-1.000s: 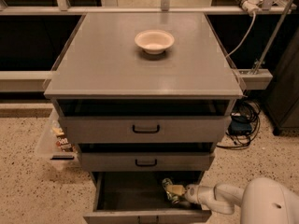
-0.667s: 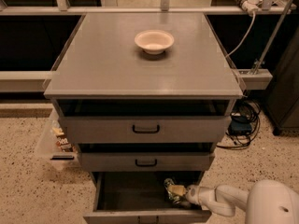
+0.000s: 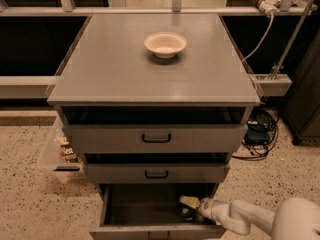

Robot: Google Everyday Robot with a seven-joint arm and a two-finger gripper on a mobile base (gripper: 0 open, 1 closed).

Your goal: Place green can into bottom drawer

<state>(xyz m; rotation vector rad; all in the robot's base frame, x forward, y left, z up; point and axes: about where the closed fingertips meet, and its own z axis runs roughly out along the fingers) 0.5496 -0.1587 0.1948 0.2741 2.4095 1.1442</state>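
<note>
Reaching in from the lower right, my arm (image 3: 239,217) lies low and nearly level, its white forearm crossing the right front corner of the bottom drawer (image 3: 150,231). The thick rounded link behind it fills the bottom right corner of the view, and the forearm narrows toward the wrist as it points left and slightly up into the drawer.

My gripper (image 3: 191,204) is inside the drawer, at its right side and toward the front, with a pale yellowish tip showing against the dark interior. Whether the gripper is apart, together or clamped on something, I cannot tell; the drawer is too shadowed there.

The can (image 3: 187,213) shows only as a small dim rounded shape directly under the gripper tip, low in the drawer's right half. It rests on the drawer floor.

The bottom drawer is pulled well out; the middle drawer (image 3: 156,173) and top drawer (image 3: 156,138) above it each stand out a little, with a dark gap over each front. A cream bowl (image 3: 165,44) sits upright on the grey tabletop (image 3: 150,81), toward the back and near the middle.
</note>
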